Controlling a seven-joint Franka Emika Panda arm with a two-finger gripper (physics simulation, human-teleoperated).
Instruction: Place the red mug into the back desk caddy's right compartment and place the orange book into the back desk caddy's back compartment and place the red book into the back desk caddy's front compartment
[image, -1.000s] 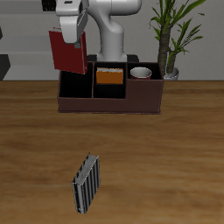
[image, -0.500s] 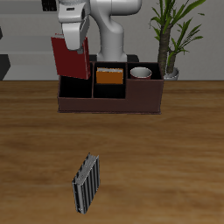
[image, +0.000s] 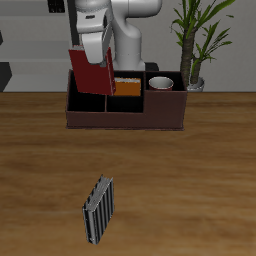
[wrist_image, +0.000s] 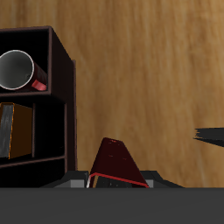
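My gripper is shut on the red book, which hangs tilted in front of and higher than the back desk caddy. The book's lower edge is close to the rim, over the table in front of the caddy. The orange book stands in the caddy's middle section. The red mug sits upright in the other end section, white inside showing. In the wrist view the red book juts out below me, beside the caddy wall, with the orange book and the mug inside their sections.
A grey-and-black striped book stands near the table's front edge, its dark end also in the wrist view at the right edge. A potted plant stands behind the caddy's mug end. The robot base rises just behind the caddy.
The gripper has carried the red book down and sideways toward the caddy's middle. The book now tilts more and overlaps the caddy's rim in the exterior view. Nothing else moved.
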